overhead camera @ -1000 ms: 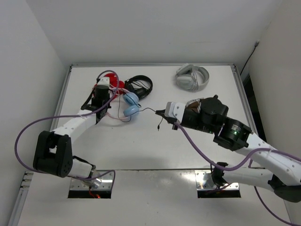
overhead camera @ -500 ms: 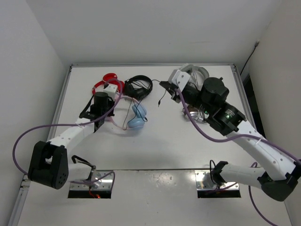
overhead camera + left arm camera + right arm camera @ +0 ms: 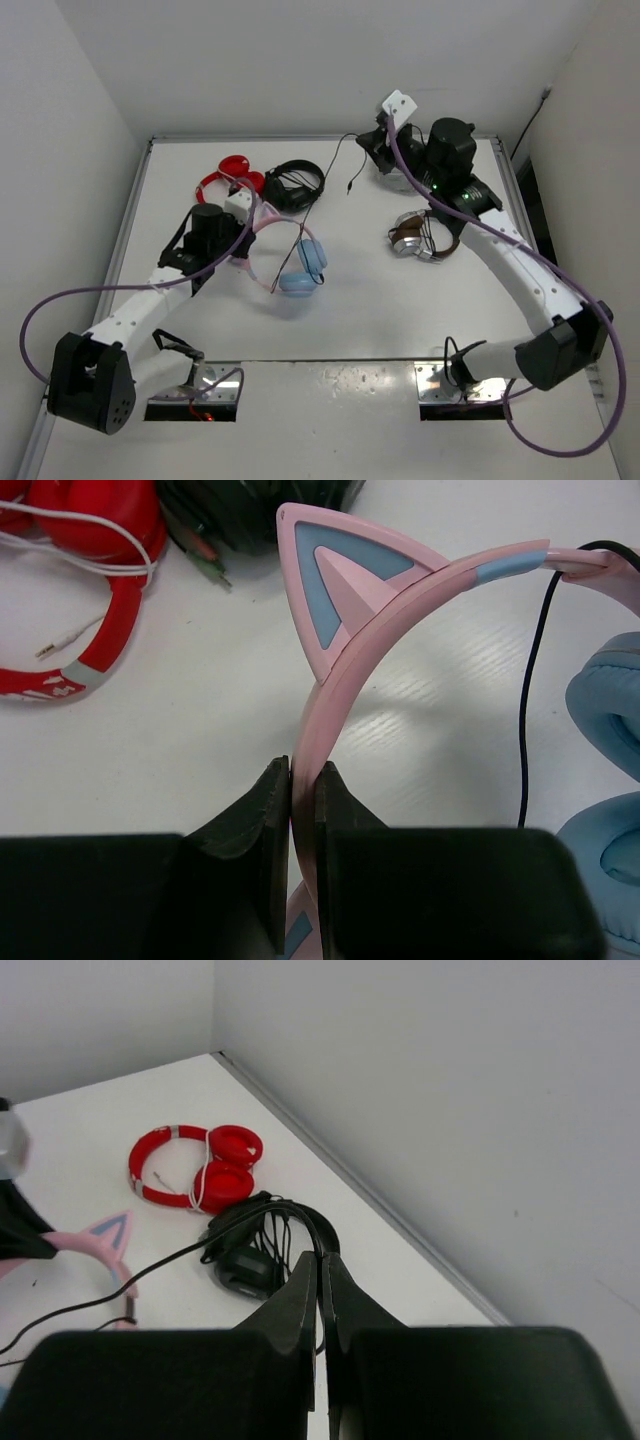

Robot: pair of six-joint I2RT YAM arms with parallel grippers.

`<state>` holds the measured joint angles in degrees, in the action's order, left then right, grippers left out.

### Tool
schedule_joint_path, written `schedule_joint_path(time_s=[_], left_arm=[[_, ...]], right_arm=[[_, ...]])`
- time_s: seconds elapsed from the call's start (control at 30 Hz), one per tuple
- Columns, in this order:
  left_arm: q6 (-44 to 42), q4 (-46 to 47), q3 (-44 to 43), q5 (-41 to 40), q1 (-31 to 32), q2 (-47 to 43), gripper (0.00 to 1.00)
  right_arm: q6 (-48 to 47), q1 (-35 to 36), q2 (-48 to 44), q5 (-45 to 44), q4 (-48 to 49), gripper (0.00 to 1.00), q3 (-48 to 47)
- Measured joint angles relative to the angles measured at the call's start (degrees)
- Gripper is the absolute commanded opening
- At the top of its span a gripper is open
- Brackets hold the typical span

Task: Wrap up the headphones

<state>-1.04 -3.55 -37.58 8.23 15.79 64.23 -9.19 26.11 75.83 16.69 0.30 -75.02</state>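
Note:
The headphones (image 3: 298, 281) have a pink cat-ear headband and light blue ear cups and sit left of the table's middle. My left gripper (image 3: 238, 252) is shut on the pink headband (image 3: 330, 695), which passes between its jaws in the left wrist view (image 3: 303, 780). The thin black cable (image 3: 528, 710) runs from the headphones up to my right gripper (image 3: 364, 141), raised near the back wall. In the right wrist view (image 3: 320, 1260) the jaws are shut on the cable (image 3: 150, 1268), and in the top view its plug end hangs below the gripper.
A red pair (image 3: 228, 172) and a black pair (image 3: 295, 183) lie at the back left, just behind the pink pair. A silver and brown pair (image 3: 418, 236) lies under my right arm. The back wall is close behind my right gripper.
My right gripper has swung from the table's middle to the back wall, pulling the cable along. My left gripper has drawn the headphones nearer and to the right.

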Motion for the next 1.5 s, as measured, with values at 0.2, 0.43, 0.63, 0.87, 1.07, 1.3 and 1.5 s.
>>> schedule_joint_path(time_s=[0.2, 0.43, 0.63, 0.87, 1.07, 1.3, 1.5], left_arm=[[0.04, -2.03, 0.04, 4.52, 0.0, -5.92, 0.0], [1.68, -5.38, -0.66, 10.34, 0.0, -9.49, 0.0], [4.68, -7.93, -3.3, 13.33, 0.0, -10.05, 0.0], [13.79, -8.52, -8.24, 15.19, -1.25, -10.16, 0.0], [24.17, -7.32, -10.36, 15.85, -3.69, -10.08, 0.0], [36.09, -5.75, -12.0, 14.69, -6.05, -8.59, 0.0], [47.15, -5.09, -12.15, 11.23, -9.53, -6.54, 0.0]], right_arm=[[4.66, -5.29, 5.84, 3.41, 1.16, 0.0, -0.35], [9.68, -8.0, 11.65, 6.25, 1.7, 0.0, -0.87], [14.58, -8.46, 16.76, 8.0, 2.67, 0.0, -2.21], [21.24, -8.63, 20.15, 9.6, 3.54, 0.0, -1.97], [28.96, -7.45, 20.24, 12.24, 4.63, 0.0, 3.19], [41.0, -2.62, 20.28, 18.12, 7.8, 0.0, 12.24], [58.12, 0.42, 20.26, 22.4, 18.84, 0.0, 21.05]])
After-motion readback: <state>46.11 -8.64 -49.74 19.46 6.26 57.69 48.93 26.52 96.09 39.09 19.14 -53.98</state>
